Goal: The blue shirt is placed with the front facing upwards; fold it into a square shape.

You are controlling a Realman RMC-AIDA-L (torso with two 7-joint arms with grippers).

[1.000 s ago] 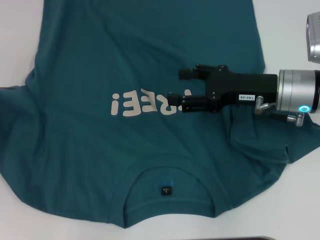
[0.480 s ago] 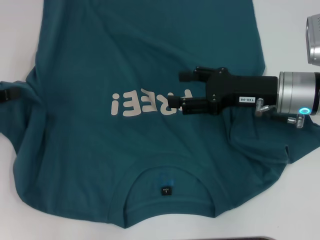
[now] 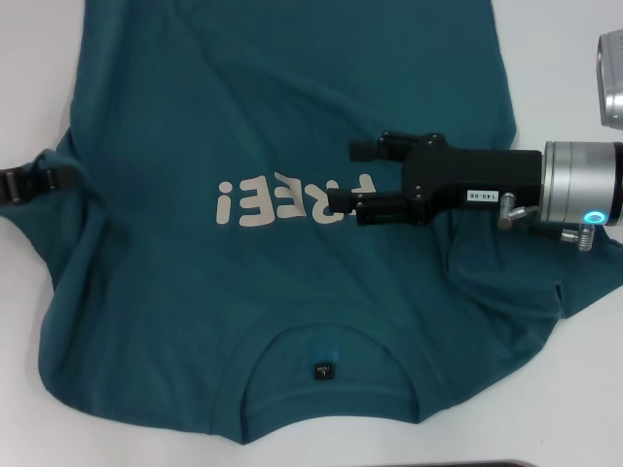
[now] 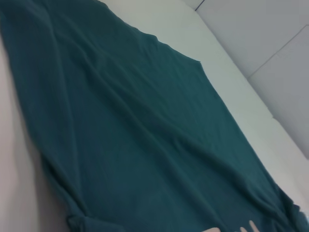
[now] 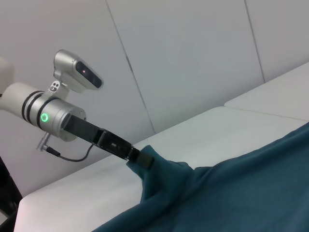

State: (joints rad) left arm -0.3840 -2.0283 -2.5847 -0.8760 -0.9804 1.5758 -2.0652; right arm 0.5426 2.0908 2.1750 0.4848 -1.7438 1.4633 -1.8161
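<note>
Across the white surface (image 3: 29, 58) the blue shirt (image 3: 195, 117) lies front up, its cream letters (image 3: 282, 199) mid-chest and the ribbed collar (image 3: 326, 336) nearest the robot. At the shirt's left edge the left gripper (image 3: 27, 183) has its fingers clamped on the left sleeve (image 3: 68, 170), and the cloth there bunches and rises off the surface; the right wrist view shows that sleeve lifted into a peak at the fingers. The right gripper (image 3: 352, 175) hovers over the chest beside the letters with its fingers apart and nothing between them; whether its lower finger touches the cloth is hard to say from above.

The step in hand looks like the first lengthwise fold, carrying the left sleeve and side panel in toward the middle. To do it well, the left arm should lift only enough to clear the cloth beneath, then travel straight across so the fold line runs parallel to the side seam. The right gripper could press down near the intended crease to stop the body sliding. Release should come only once the sleeve lies flat, or wrinkles will be trapped.
</note>
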